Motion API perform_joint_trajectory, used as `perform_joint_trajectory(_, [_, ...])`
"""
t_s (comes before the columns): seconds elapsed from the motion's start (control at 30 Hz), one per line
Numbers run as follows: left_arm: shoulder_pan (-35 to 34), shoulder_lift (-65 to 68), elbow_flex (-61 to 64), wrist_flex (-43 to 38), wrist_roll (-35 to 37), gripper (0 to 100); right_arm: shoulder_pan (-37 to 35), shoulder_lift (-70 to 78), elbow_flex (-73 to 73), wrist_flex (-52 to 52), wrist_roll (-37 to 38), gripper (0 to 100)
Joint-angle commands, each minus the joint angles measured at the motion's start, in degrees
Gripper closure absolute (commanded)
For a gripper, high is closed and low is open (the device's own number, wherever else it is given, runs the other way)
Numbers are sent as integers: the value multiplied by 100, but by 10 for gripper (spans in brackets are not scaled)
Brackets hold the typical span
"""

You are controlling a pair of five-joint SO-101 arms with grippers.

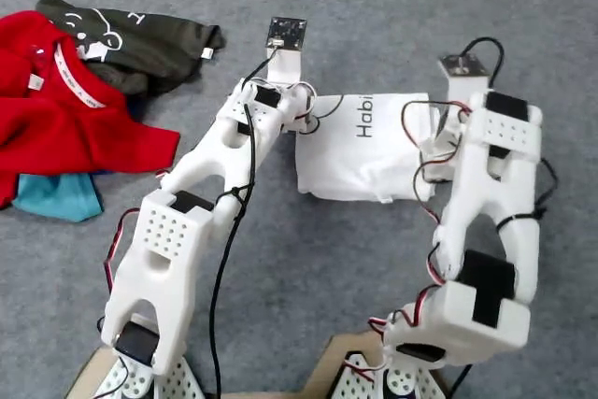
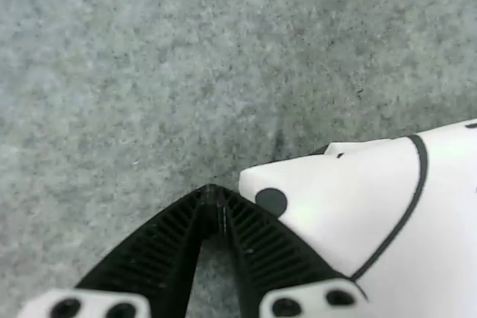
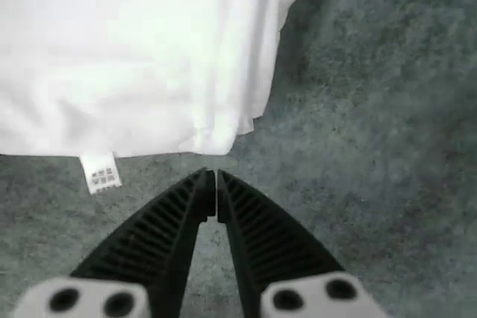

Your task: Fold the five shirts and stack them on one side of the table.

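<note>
Both pairs of jaws were closed on nothing, the black ribbed tips meeting over the grey tabletop (image 1: 308, 259). One white shirt (image 1: 374, 151) lay folded into a rough rectangle near the middle of the tabletop, between my two arms. My left arm (image 1: 220, 151) stretched out to one short side of it. The left jaws sat low over the tabletop just beside a corner of the white cloth. From the left wrist I could see a thin dark curved line and a dark dot printed on that corner. I could not tell whether the jaws touched the cloth there. My right arm (image 1: 495, 193) bent over the opposite side of the shirt. The right jaws pointed at its layered edge, with the tips just short of the fold. A small label (image 3: 100, 174) stuck out from under that edge, near the right jaws.

The other shirts lay in a loose heap at the far corner on my left side, well apart from the white one. A red shirt (image 1: 75, 123) was spread over the heap, unfolded and rumpled. A dark shirt (image 1: 149, 39) with a pale drawing on it lay bunched behind the red one, partly under it. A teal shirt (image 1: 56, 198) poked out from beneath the red one's near edge.
</note>
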Motion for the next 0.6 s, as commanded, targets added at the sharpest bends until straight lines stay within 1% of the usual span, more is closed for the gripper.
perform_joint_trajectory(0.0, [40, -202, -418, 387, -35, 971, 264, -567, -286, 334, 44, 984])
perform_joint_trajectory(0.1, [40, -378, -602, 826, -35, 971, 475, -954, -242, 809, 44, 984])
perform_joint_trajectory(0.17, [40, -484, -602, 923, -44, 971, 624, -1182, -242, 1125, 44, 984])
perform_joint_trajectory(0.23, [40, -536, -593, 1029, -237, 972, 791, -1332, -242, 1389, 44, 984])
perform_joint_trajectory(0.33, [13, -668, -558, 1169, -475, 972, 1073, -1464, -242, 1503, 44, 984])
perform_joint_trajectory(0.47, [-242, -1143, -145, 1116, -237, 972, 1178, -1473, -189, 1574, -44, 975])
perform_joint_trajectory(0.5, [-268, -1301, 84, 1020, -202, 972, 1143, -1473, -101, 1565, -202, 966])
perform_joint_trajectory(0.57, [-268, -1714, 681, 712, -193, 972, 949, -1473, 110, 1442, -879, 932])
